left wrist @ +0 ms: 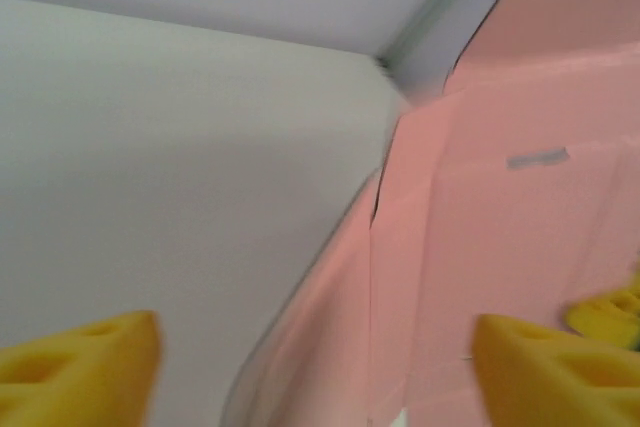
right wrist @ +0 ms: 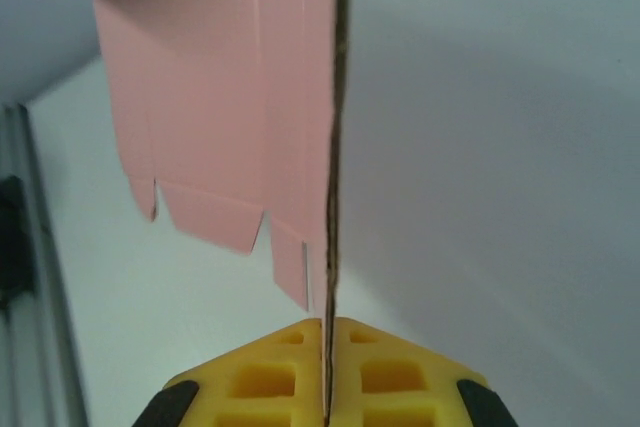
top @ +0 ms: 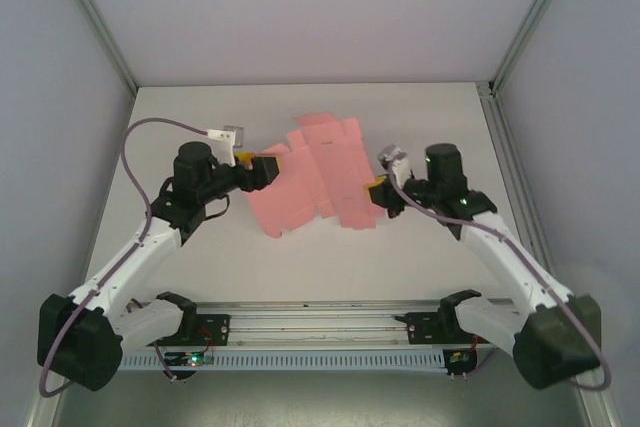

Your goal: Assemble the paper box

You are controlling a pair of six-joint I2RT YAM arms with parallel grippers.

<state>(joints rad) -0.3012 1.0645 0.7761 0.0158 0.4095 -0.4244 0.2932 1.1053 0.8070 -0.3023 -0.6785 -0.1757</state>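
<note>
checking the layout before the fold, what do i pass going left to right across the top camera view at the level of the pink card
left arm's black wrist → left yellow fingers → flat pink die-cut card sheet → right yellow fingers, pinched on the sheet's edge → right arm's black wrist

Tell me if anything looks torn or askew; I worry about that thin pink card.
No tear shows. The flat pink die-cut card sheet is unfolded and turned askew, its right edge pinched in the shut right claw; the left claw is open at its left edge.
</note>
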